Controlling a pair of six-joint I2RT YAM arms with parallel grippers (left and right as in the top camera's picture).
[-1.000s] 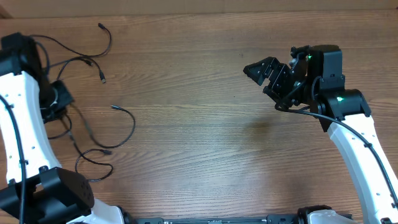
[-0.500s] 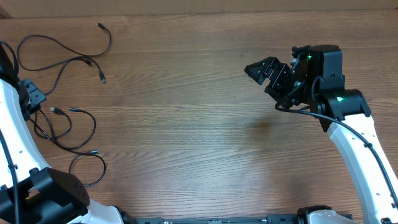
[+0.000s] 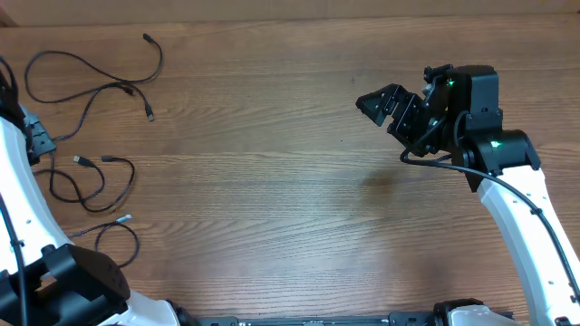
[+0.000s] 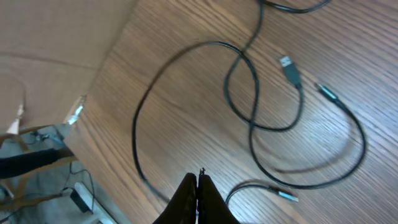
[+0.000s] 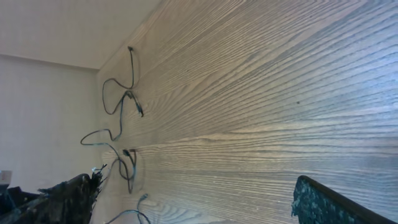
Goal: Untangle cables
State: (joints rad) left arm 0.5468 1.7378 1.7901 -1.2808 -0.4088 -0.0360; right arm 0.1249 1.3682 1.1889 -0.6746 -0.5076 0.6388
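Several thin black cables lie loosely spread at the table's left side. One long cable (image 3: 33, 62) loops along the far edge, a second (image 3: 132, 174) curves below it, and a third (image 3: 136, 243) curls near the front. My left gripper (image 3: 36, 141) is at the far left edge, raised, with its jaws pressed together (image 4: 199, 178). Below it lie cable loops (image 4: 255, 93) and plug ends (image 4: 288, 65); one cable runs under the fingers, and no cord shows between them. My right gripper (image 3: 385, 113) hovers at the right, open and empty (image 5: 199, 202), far from the cables (image 5: 104, 99).
The wooden table (image 3: 272, 181) stretches between the two arms. Past its left edge the left wrist view shows a brown board (image 4: 56, 37) and floor clutter (image 4: 37, 168). The right arm's own thick cable (image 3: 444, 161) hangs beside its wrist.
My left arm has drawn back to the far left edge. The lower cables slid left with it and spread into looser loops. The right arm has not moved.
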